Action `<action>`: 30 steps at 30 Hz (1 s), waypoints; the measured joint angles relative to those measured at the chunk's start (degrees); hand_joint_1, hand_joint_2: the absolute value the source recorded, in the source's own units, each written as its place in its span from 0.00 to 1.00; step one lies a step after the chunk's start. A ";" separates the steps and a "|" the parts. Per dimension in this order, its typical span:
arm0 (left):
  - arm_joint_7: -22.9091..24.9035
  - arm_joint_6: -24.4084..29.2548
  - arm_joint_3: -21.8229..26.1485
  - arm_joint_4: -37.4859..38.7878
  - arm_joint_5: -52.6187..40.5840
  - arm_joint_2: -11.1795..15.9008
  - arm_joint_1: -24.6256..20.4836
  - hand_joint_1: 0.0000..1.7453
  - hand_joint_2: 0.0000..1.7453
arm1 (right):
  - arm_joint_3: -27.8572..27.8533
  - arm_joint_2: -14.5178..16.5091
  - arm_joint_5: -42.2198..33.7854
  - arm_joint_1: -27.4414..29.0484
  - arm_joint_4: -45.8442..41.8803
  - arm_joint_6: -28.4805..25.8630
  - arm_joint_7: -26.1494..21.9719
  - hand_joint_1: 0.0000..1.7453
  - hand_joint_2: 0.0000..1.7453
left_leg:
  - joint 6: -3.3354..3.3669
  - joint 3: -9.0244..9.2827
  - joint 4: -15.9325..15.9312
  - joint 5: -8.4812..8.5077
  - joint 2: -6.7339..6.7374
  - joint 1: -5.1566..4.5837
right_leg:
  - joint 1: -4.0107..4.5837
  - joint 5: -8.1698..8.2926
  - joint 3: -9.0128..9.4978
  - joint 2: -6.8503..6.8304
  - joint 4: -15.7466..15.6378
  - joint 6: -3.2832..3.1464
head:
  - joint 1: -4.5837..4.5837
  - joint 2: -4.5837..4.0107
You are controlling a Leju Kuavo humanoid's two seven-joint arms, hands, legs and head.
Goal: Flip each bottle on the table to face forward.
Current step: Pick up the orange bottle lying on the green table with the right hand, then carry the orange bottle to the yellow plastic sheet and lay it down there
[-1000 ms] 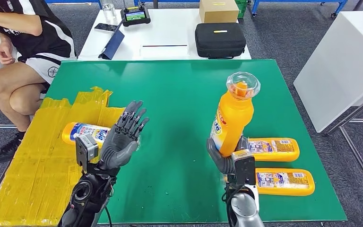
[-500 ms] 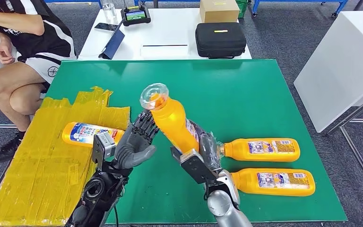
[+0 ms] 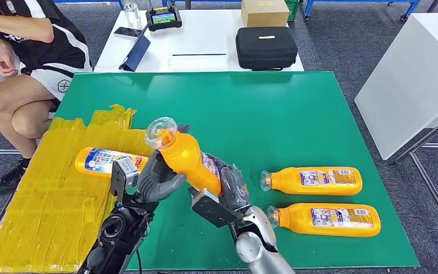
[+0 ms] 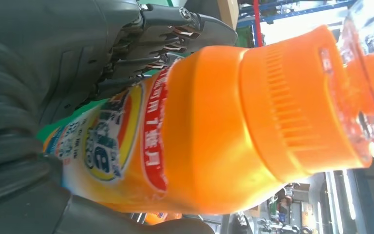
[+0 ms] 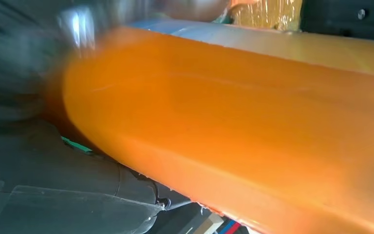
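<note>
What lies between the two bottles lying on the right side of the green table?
In the head view, only a bare strip of green table separates the upper lying bottle from the lower lying bottle; they lie parallel and apart.

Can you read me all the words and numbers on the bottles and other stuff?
Held bottle: red and blue label print, sideways and blurred, not readable.
Two bottles lying on the right: labels too small.
Bottle on the yellow tape: blue label, too small.
Black case: yellow mark, unreadable.

Both robot hands (image 3: 161, 181) (image 3: 228, 185) closed, raised together
</note>
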 joint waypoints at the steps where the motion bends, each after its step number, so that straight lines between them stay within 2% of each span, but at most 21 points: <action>1: -0.01 0.02 0.12 0.15 0.01 0.00 0.01 0.00 1.00 | 0.17 0.04 0.09 -0.22 0.48 -0.03 -0.05 1.00 1.00 | 0.00 0.00 0.00 0.00 0.00 0.00 | 0.00 0.00 0.00 0.00 0.00 0.00 | -0.01 0.00; 9: -0.72 0.04 0.47 1.75 0.14 0.00 0.06 0.00 1.00 | 1.21 0.21 0.17 -0.82 3.09 -0.91 -1.12 1.00 1.00 | 0.00 -0.01 0.00 0.00 0.00 0.00 | 0.00 0.00 -0.01 0.00 0.00 0.00 | 0.00 0.00; 10: -0.85 0.07 0.54 1.99 0.19 0.00 0.05 0.04 1.00 | 1.40 0.21 0.03 -0.86 3.25 -0.95 -1.19 1.00 1.00 | 0.00 -0.01 0.00 0.00 0.00 0.00 | 0.00 0.00 -0.02 0.00 0.00 0.00 | 0.00 0.00; 13: -1.34 0.29 0.77 2.83 0.64 0.00 0.04 0.29 1.00 | 2.05 0.21 -0.80 -0.93 3.70 -1.10 -1.51 1.00 1.00 | 0.00 -0.01 0.00 0.00 0.01 0.00 | 0.00 0.00 -0.03 0.00 0.00 0.00 | 0.00 0.00; 14: -1.50 0.35 0.79 3.11 0.98 0.00 0.04 0.33 1.00 | 2.27 0.20 -1.25 -0.93 3.80 -1.14 -1.65 1.00 1.00 | 0.00 -0.01 0.00 0.00 0.00 0.00 | 0.00 0.00 -0.03 0.00 0.00 0.00 | 0.01 0.00; 15: -1.61 0.30 0.83 3.43 1.56 0.00 0.04 0.33 1.00 | 2.55 0.13 -1.84 -0.93 3.87 -1.15 -1.83 1.00 1.00 | 0.00 -0.01 0.00 0.00 0.00 0.00 | 0.00 0.00 -0.03 0.00 0.00 0.00 | 0.00 0.00; 19: -1.68 -0.50 1.09 4.72 4.02 0.00 0.03 1.00 1.00 | 3.82 -0.55 -3.91 -0.89 3.90 -0.97 -2.43 1.00 1.00 | 0.00 -0.01 0.00 0.00 0.01 0.00 | 0.00 0.00 -0.03 0.00 0.00 0.00 | -0.01 0.00; 30: -1.66 -1.90 0.61 6.92 7.99 0.03 0.01 1.00 1.00 | 6.72 -3.32 -7.79 0.84 1.06 -0.84 -3.62 1.00 1.00 | 0.00 -0.03 0.00 -0.01 -0.02 -0.01 | -0.01 0.00 -0.06 0.00 0.00 0.00 | 0.00 0.00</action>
